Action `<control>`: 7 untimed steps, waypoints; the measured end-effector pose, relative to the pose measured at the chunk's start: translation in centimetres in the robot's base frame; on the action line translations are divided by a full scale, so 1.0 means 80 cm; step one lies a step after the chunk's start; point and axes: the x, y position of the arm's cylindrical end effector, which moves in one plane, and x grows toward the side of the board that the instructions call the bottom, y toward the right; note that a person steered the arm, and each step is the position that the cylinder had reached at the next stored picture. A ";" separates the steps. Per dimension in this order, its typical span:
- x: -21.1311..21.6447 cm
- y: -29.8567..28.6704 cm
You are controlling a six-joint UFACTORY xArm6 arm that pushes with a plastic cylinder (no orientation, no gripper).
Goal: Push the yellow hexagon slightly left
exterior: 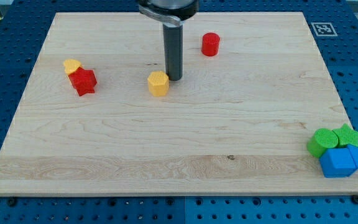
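One yellow hexagon (158, 83) sits up-left of center on the pale wooden board (179, 149), my tip (174, 78) (a bare rod gripping nothing) just off its right edge, the board lying on a blue pegboard table (5, 74).

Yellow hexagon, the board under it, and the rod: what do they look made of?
Yellow hexagon: probably moulded or printed plastic, given its uniform opaque colour and matte, crisp-edged faces. Board: pale wood with a visible grain and a small dark knot, satin finish. Rod: dark and smooth with a faint sheen, either metal or hard plastic; I cannot tell which. My tip sits just right of the hexagon.
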 end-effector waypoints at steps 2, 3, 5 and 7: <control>0.032 0.031; 0.059 0.010; 0.077 -0.052; 0.076 0.047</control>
